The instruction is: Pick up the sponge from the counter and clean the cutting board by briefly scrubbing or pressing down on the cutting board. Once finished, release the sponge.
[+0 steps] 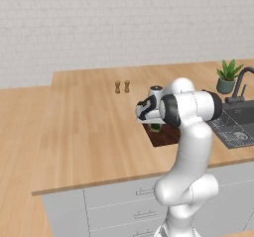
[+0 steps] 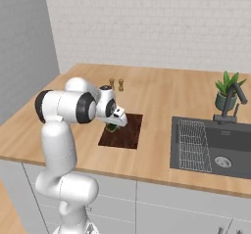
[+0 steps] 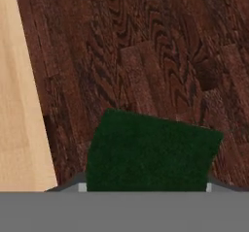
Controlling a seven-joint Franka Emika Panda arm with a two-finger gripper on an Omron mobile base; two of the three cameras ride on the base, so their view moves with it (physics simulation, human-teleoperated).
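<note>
The dark reddish-brown cutting board [image 1: 167, 137] [image 2: 128, 133] [image 3: 146, 56] lies on the light-wood counter [image 1: 84, 132] [image 2: 157, 98] [image 3: 14, 105], left of the sink. My gripper [image 1: 155, 125] [image 2: 112, 125] points down over the board's left part and is shut on the sponge [image 1: 155, 128] [image 2: 112, 128] [image 3: 151, 153]. In the hand view the sponge's dark green face sits just in front of the wood grain, close to the board's edge by the counter. Whether the sponge touches the board I cannot tell. The fingertips show at either side of the sponge.
Two small shakers [image 1: 122, 87] [image 2: 115, 84] stand behind the board. The black sink [image 1: 238, 124] [image 2: 215, 147] with a dark faucet [image 1: 240, 85] [image 2: 234, 101] lies to the right, with a potted plant [image 1: 227, 76] [image 2: 226, 93] behind it. Grey drawers [image 1: 124, 206] sit under the counter's front edge.
</note>
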